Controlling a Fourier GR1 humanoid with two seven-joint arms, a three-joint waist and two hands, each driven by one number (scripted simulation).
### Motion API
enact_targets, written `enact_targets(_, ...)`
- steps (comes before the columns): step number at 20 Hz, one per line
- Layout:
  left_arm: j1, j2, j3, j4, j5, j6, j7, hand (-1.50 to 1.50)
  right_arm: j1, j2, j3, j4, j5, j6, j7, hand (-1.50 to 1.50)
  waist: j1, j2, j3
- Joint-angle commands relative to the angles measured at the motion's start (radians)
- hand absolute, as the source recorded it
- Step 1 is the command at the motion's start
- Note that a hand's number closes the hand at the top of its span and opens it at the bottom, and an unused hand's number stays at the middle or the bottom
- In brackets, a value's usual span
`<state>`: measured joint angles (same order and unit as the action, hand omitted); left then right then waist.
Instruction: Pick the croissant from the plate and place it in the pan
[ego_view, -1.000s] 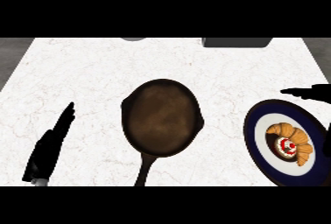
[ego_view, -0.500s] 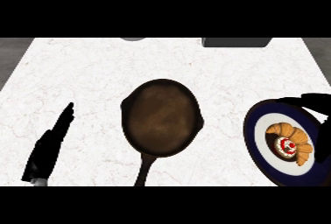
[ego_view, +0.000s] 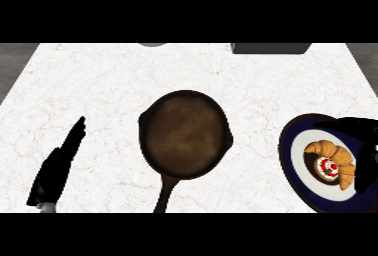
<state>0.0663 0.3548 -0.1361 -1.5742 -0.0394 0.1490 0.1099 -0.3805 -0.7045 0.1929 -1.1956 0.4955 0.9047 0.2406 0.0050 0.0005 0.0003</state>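
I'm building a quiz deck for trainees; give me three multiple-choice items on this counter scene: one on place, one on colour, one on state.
1. Where is the croissant?
A. in the pan
B. on the plate
C. on the bare counter

2. What colour is the plate rim?
A. dark blue
B. green
C. yellow

3. What does the pan hold?
A. the croissant
B. a cake
C. nothing

Key: 1 B, it lies on the plate at the view's right; 2 A, a dark blue band rings the white centre; 3 C, its brown base is bare.

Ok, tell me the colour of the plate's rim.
Dark navy blue around a white inner area, on the plate holding the croissant; seen in the head view.
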Motion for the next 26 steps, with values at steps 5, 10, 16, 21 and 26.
enact_targets(5,-0.034,-0.051,0.027,-0.013,-0.056,-0.018,0.054,0.00,0.007,0.019,-0.031,0.070,0.119,-0.005,-0.090,-1.50,0.000,0.000,0.000)
enact_targets(10,-0.047,-0.056,0.053,0.035,-0.067,-0.056,0.031,0.00,0.106,0.042,-0.016,0.010,0.179,-0.060,-0.116,-1.50,-0.006,-0.001,0.000)
enact_targets(16,0.020,-0.095,0.068,-0.044,-0.090,-0.065,0.038,0.00,0.051,0.124,-0.055,0.080,0.224,-0.045,-0.120,-1.50,-0.001,-0.001,0.000)
enact_targets(21,0.033,-0.084,0.090,-0.033,-0.084,-0.093,0.011,0.00,0.017,0.110,-0.091,0.170,0.232,-0.101,-0.223,1.50,0.001,0.000,0.000)
enact_targets(26,0.005,-0.086,0.088,-0.073,-0.088,-0.103,0.073,0.00,0.047,0.198,-0.090,0.220,0.236,-0.139,-0.194,1.50,0.004,0.001,0.000)
